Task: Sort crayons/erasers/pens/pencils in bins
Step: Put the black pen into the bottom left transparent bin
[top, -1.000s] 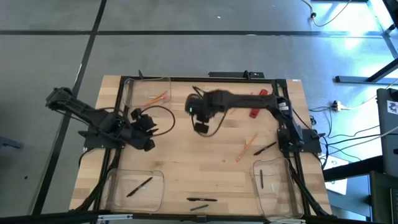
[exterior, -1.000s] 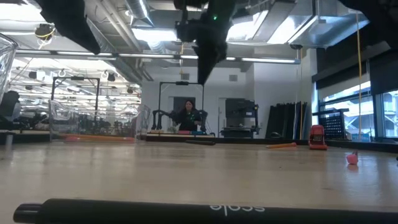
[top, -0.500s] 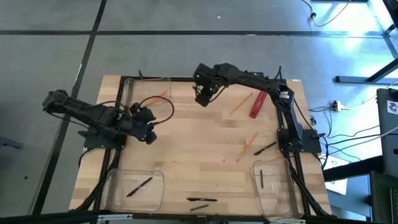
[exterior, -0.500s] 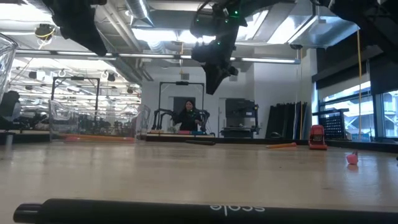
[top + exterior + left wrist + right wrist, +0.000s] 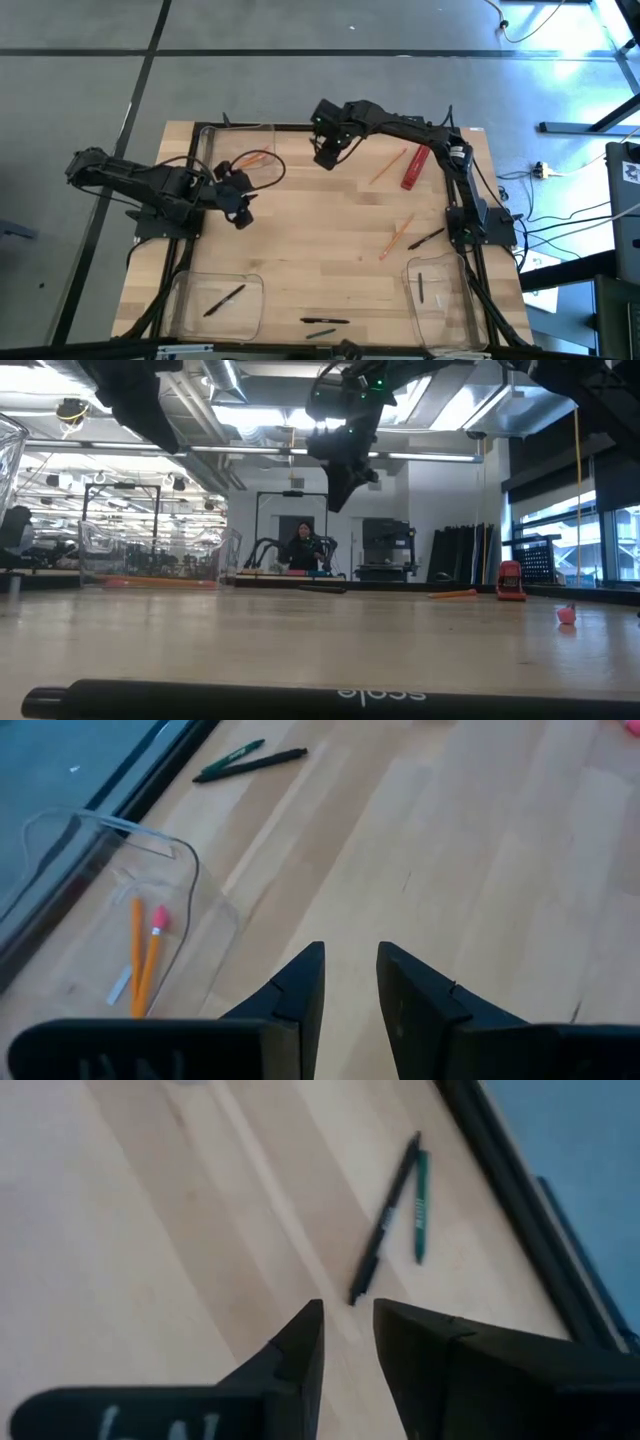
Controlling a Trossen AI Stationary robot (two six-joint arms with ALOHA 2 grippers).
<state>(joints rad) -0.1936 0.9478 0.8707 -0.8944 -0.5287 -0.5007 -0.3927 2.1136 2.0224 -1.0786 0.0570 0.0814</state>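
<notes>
Right gripper point(image 5: 326, 158) high over table's point(image 5: 320, 230) far middle, jaws slightly parted, empty. Left gripper point(image 5: 240, 212) beside far-left bin point(image 5: 207, 150) holding pencils point(image 5: 252, 157), jaws slightly parted, empty. Pens point(image 5: 320, 321) at near edge.

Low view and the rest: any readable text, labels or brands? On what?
"scale", seen upside down: pale letters on the black bar lying across the front of the low view.
Pale print on the black pen and the green pen in the right wrist view: too blurred to read.
White marks on the right arm's own casing: cut off, unreadable.
High view and left wrist view: no readable text.
</notes>
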